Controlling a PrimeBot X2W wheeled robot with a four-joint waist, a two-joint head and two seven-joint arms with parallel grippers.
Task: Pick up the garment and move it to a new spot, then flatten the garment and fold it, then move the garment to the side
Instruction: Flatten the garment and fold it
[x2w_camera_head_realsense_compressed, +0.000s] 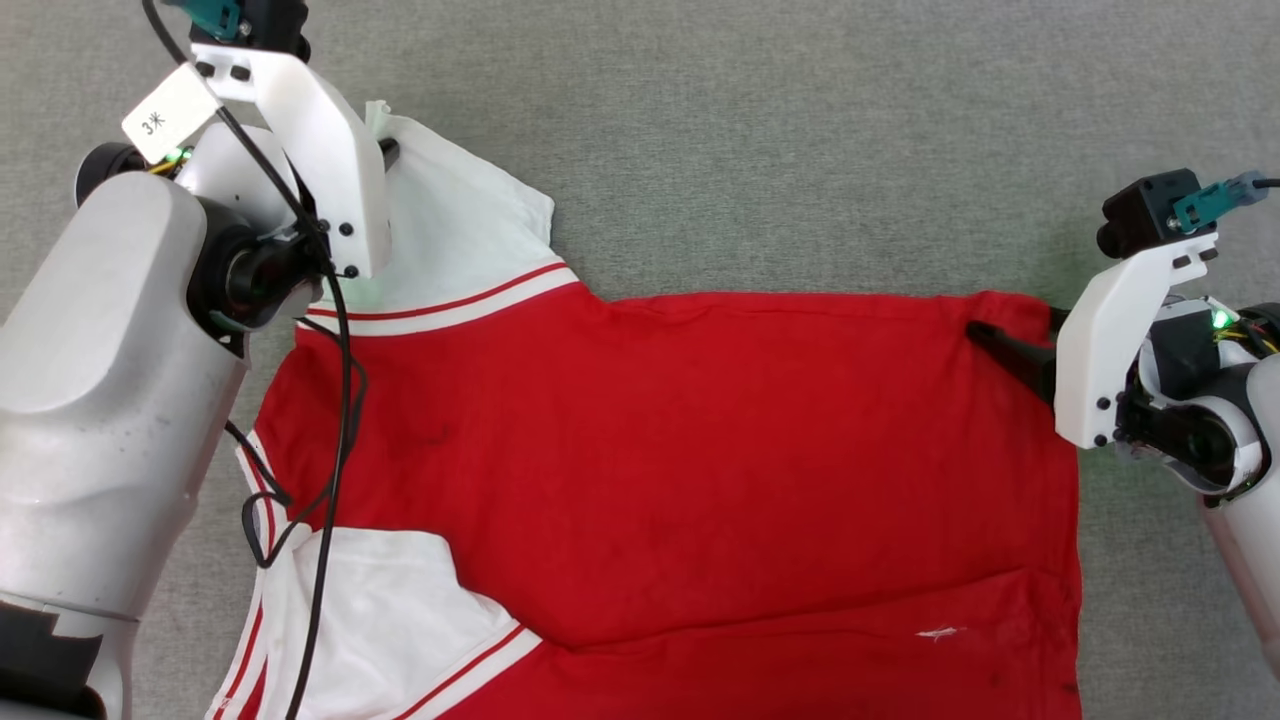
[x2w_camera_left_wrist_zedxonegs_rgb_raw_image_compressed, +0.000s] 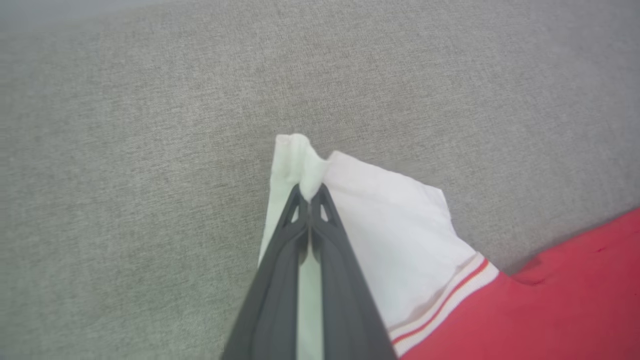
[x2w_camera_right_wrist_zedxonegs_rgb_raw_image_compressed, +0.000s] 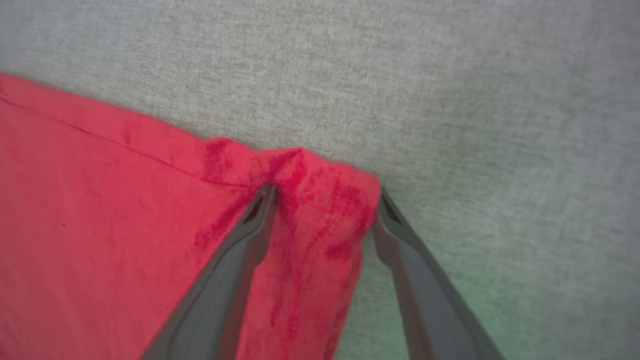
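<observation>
The garment (x2w_camera_head_realsense_compressed: 680, 450), a red shirt with white sleeves and red-and-white striped trim, lies with its near side and near sleeve folded over onto the body. My left gripper (x2w_camera_left_wrist_zedxonegs_rgb_raw_image_compressed: 310, 197) is shut on the tip of the far white sleeve (x2w_camera_left_wrist_zedxonegs_rgb_raw_image_compressed: 390, 225), pinching a small bunch of cloth; in the head view it (x2w_camera_head_realsense_compressed: 388, 152) sits at the upper left. My right gripper (x2w_camera_right_wrist_zedxonegs_rgb_raw_image_compressed: 326, 195) stands open, one finger on each side of the bunched far corner of the red hem (x2w_camera_right_wrist_zedxonegs_rgb_raw_image_compressed: 320, 210). From the head camera, that gripper (x2w_camera_head_realsense_compressed: 1010, 335) is at the garment's far right corner.
Grey woven cloth surface (x2w_camera_head_realsense_compressed: 800, 130) lies under and all around the garment. A black cable (x2w_camera_head_realsense_compressed: 335, 420) hangs from my left arm over the near sleeve. The garment's near edge runs past the bottom of the head view.
</observation>
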